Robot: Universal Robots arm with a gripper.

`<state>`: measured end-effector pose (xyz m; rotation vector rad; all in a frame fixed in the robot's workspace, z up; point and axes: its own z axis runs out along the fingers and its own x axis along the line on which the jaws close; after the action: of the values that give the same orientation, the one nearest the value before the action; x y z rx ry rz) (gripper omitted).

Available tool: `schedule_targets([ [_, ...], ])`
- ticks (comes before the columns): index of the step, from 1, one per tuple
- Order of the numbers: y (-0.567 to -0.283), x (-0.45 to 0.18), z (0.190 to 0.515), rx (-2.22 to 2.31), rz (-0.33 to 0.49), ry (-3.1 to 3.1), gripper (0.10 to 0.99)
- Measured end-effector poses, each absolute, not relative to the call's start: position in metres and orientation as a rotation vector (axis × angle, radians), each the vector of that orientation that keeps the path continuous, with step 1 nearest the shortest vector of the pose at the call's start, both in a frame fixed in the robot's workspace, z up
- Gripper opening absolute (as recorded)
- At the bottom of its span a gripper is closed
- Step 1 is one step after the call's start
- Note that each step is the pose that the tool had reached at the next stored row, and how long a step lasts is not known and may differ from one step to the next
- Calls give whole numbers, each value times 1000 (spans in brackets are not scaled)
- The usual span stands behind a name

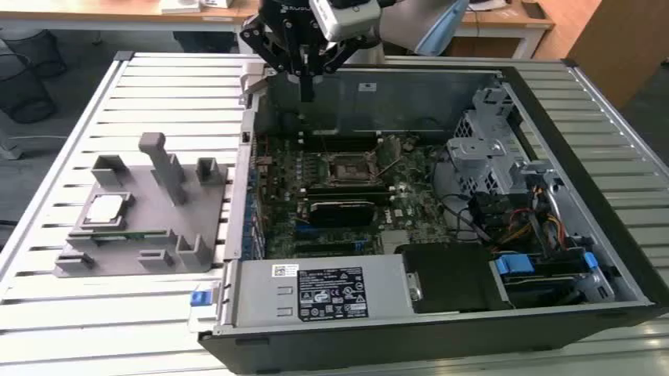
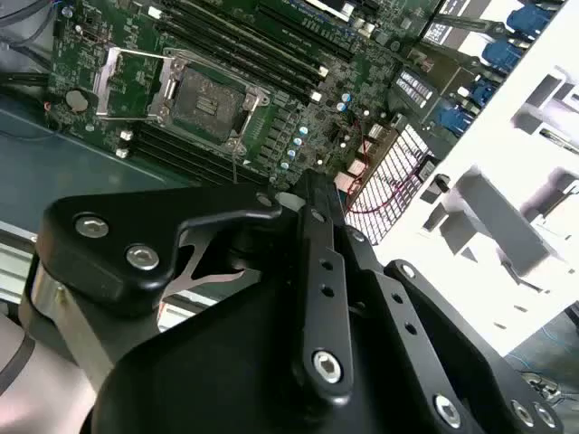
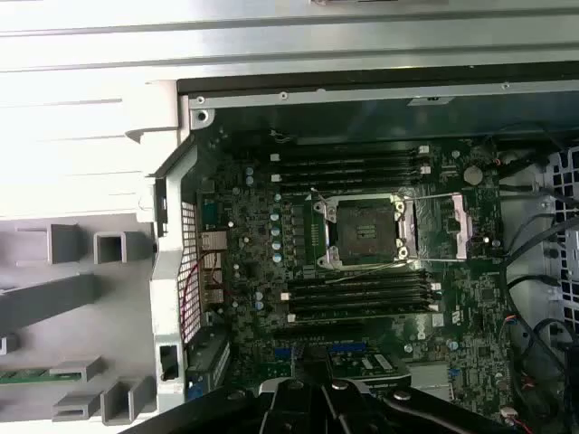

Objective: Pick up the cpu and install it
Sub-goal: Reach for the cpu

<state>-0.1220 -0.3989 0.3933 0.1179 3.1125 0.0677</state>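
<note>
Above the computer case (image 1: 418, 345), the end effector (image 1: 306, 94) hangs pinched narrow, holding nothing. The cpu (image 1: 105, 210) lies on the grey fixture (image 1: 157, 235), well apart.

Gripper (image 1: 306, 92): matte black throughout, built from flat, round-ended linkage bars (image 2: 326, 298) that fan out from a broad base and narrow toward the tip. Each pivot carries a bright silver screw (image 2: 327, 364) with a socket head; small unfilled holes run along the bars between them. A bare grey metal link (image 2: 193, 262) shows inside the black outer shells. Directly behind the gripper base sits a smooth silver-grey cylindrical wrist section (image 2: 23, 362). Beside that base in the exterior view is a white, box-shaped housing (image 1: 350, 16), and further back a pale grey-blue arm segment (image 1: 428, 27).
</note>
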Motion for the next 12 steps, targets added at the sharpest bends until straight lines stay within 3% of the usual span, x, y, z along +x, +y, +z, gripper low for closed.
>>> schedule_targets([
  [12,-399,-125,393,118,68,3113,106],
])
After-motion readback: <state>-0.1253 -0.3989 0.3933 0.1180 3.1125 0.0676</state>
